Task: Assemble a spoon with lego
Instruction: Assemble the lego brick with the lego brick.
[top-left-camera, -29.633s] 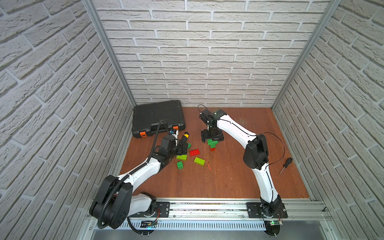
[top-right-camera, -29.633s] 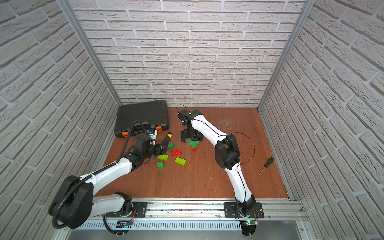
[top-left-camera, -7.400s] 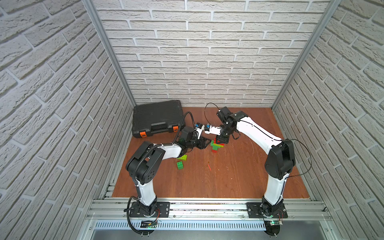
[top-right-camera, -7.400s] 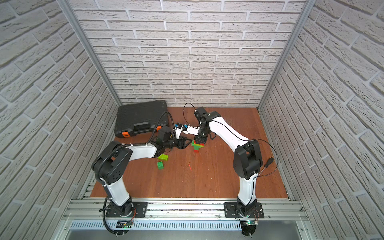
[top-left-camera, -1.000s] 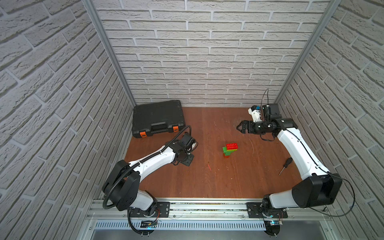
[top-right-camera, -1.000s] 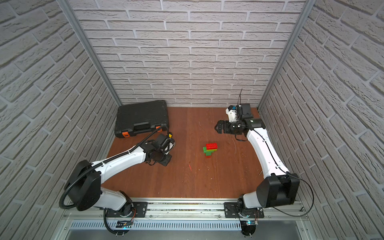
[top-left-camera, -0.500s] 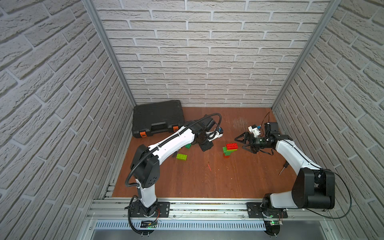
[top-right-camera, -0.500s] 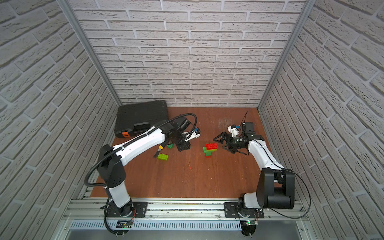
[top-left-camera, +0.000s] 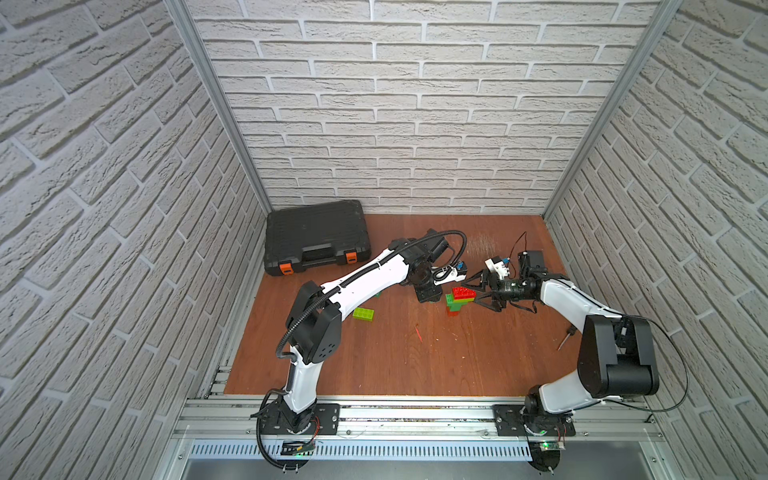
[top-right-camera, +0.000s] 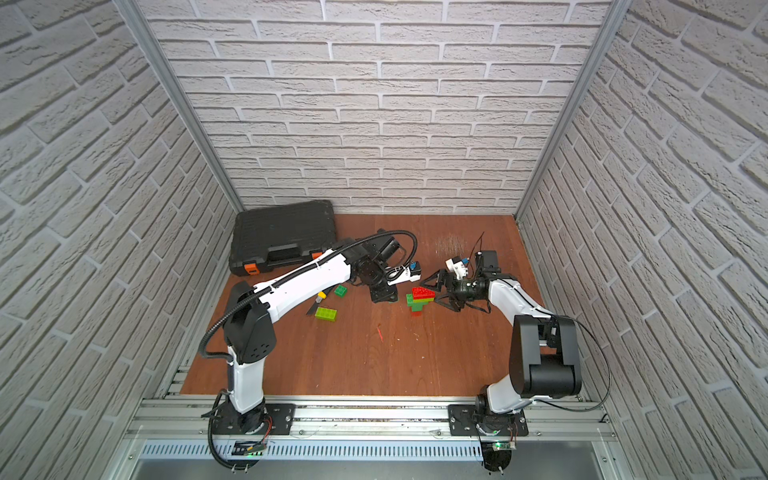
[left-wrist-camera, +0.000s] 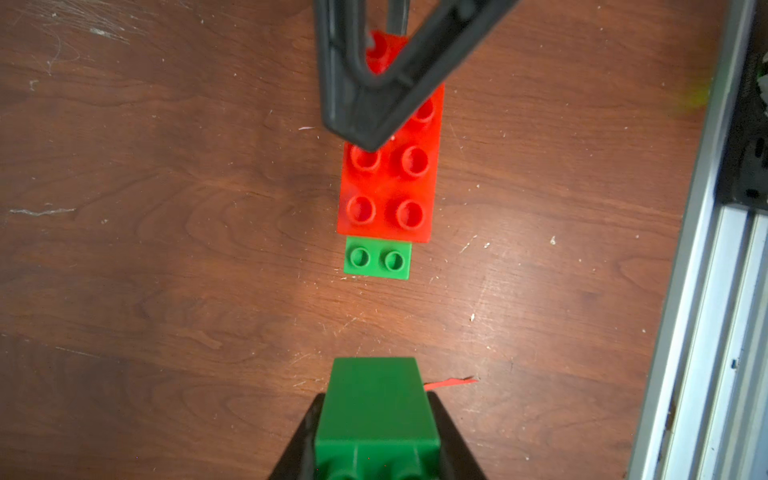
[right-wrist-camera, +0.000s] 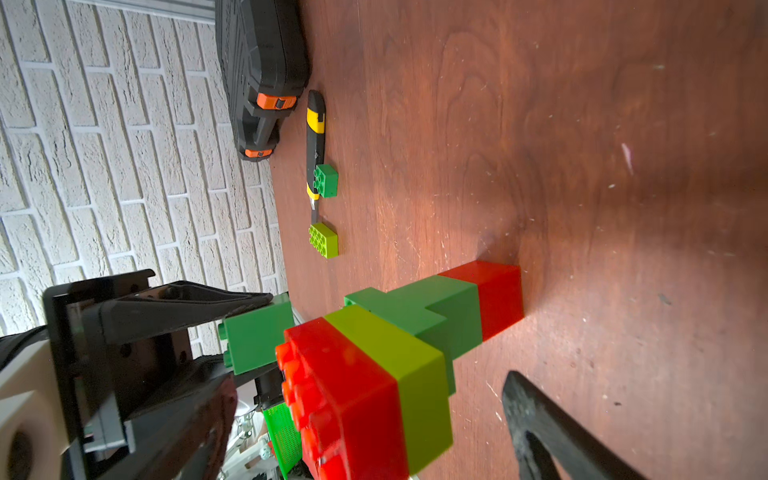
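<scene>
In 1 second the left gripper (top-left-camera: 428, 294), clamped on a dark green brick (left-wrist-camera: 376, 409), reached the unfinished spoon (top-left-camera: 457, 298) in the middle of the table (top-left-camera: 415, 365) (right gripper (top-left-camera: 473, 294) gaped wide, empty, flanking it); joining looked next.

1. The spoon (right-wrist-camera: 399, 345) stands on its red end on the table (right-wrist-camera: 582, 166).
2. At its nine o'clock, the left gripper (right-wrist-camera: 249, 336) clamps a dark green brick (right-wrist-camera: 259, 332).
3. Toward nine to ten o'clock: a lime brick (right-wrist-camera: 323, 240), a small green brick (right-wrist-camera: 327, 180) beside a utility knife (right-wrist-camera: 316, 137), a black case (right-wrist-camera: 262, 70).
</scene>
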